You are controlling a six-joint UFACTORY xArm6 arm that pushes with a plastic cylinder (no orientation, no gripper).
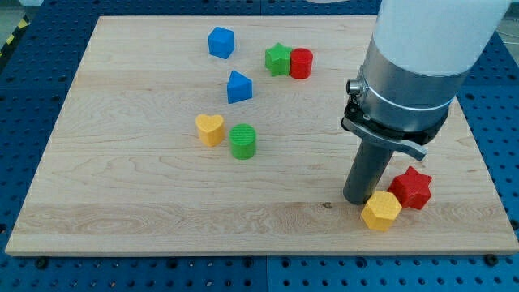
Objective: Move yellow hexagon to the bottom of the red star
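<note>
**Q:** Camera view: where does my tip stand, and where are the task's blocks?

**A:** I see my tip [358, 201] resting on the wooden board [122, 195] at the near right. It is a plain rod with no jaws, so there is nothing to part or close, and it clamps nothing. The yellow hexagon [381, 211] lies just right of it and slightly nearer; whether the two touch I cannot tell. The red star [412, 187] sits to the right of the hexagon and a little farther back, the two touching or nearly so.

**Q:** And the other blocks?

**A:** All lie well apart from my tip, to the left and farther away. A yellow heart [210, 129] and a green cylinder [242, 141] stand side by side near the board's middle. Beyond them is a blue block [238, 87] of wedge-like form, and farther still a second blue block [220, 42], many-sided. At the far centre a green star [278, 59] touches a red cylinder [301, 63] on its right.
</note>
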